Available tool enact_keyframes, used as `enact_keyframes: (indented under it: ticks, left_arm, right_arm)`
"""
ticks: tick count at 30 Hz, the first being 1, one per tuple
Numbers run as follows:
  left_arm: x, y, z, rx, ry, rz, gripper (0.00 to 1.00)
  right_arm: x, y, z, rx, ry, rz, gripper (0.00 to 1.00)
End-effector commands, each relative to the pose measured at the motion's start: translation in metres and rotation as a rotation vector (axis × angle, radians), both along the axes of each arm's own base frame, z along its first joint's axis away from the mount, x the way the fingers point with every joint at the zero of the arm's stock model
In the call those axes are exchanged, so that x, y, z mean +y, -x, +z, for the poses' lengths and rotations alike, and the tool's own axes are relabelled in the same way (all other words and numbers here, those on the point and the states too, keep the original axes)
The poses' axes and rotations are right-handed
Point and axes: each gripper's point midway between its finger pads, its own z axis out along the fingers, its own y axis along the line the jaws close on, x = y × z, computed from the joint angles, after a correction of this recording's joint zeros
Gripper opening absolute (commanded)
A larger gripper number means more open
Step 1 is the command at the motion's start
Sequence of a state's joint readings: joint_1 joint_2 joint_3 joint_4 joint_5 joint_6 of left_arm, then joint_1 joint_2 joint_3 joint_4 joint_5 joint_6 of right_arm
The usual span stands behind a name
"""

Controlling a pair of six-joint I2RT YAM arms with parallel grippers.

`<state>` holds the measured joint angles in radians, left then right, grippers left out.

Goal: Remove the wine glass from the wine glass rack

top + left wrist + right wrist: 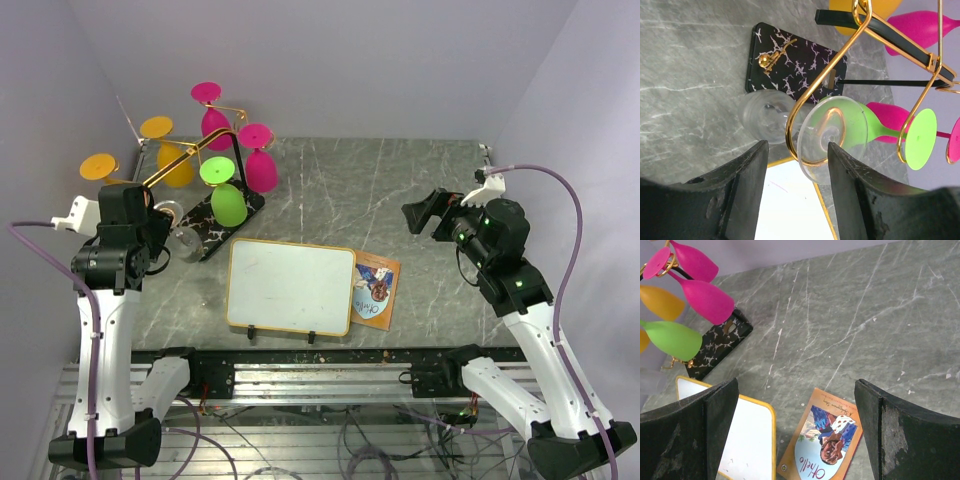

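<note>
I see the clear wine glass (832,132) hanging empty on the rack (790,65), left gripper (797,150) half open facing it; right gripper (796,390) wide open, empty, over grey surface (850,305).

The left gripper (797,147) has its jaws partly apart, pointing forward off the upright left arm (103,310). The right gripper (796,385) has its jaws spread wide, its fingers (700,420) angled downward.

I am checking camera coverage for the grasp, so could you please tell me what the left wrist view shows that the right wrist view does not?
Only the left wrist: the foot of a clear wine glass hanging on a gold wire arm, framed by the left claw. Only the right wrist: the Othello booklet and the open right claw. Both: the rack's black veined base, the green glass and the whiteboard.
</note>
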<state>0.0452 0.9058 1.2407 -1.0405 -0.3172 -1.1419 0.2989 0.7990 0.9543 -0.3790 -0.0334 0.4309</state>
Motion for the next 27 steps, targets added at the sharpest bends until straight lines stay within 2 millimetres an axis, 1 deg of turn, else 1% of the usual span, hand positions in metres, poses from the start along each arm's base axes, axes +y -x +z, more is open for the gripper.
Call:
enact_keyframes:
  ticks: [1, 5, 10, 12, 14, 17, 24, 27]
  left_arm:
    - [-0.011, 0.001, 0.009, -0.035, 0.071, -0.024, 0.62]
    - [-0.015, -0.002, 0.023, -0.091, 0.107, -0.014, 0.65]
    - [-0.019, -0.005, 0.025, -0.141, 0.196, 0.034, 0.66]
    - [-0.019, -0.006, 0.024, -0.154, 0.230, 0.063, 0.64]
    - [-0.018, -0.005, 0.020, -0.160, 0.258, 0.103, 0.58]
    - [-0.017, -0.007, 0.018, -0.176, 0.291, 0.130, 0.58]
    - [-0.020, -0.010, 0.003, -0.119, 0.337, 0.162, 0.52]
    - [-0.021, -0.011, 0.001, -0.115, 0.347, 0.167, 0.51]
  right_arm:
    - [0.001, 0.001, -0.003, 0.004, 0.001, 0.000, 1.00]
    - [0.001, 0.001, -0.003, 0.002, -0.002, -0.001, 1.00]
    - [0.001, 0.002, -0.004, 0.005, -0.006, -0.001, 1.00]
    - [0.001, 0.002, -0.005, 0.006, -0.006, -0.001, 1.00]
    - [0.000, 0.002, -0.005, 0.007, -0.004, -0.002, 1.00]
    - [-0.001, 0.003, -0.004, 0.007, -0.002, -0.007, 1.00]
    - [-0.001, 0.003, -0.005, 0.011, -0.002, -0.007, 1.00]
    - [-0.001, 0.003, -0.006, 0.013, -0.004, -0.007, 1.00]
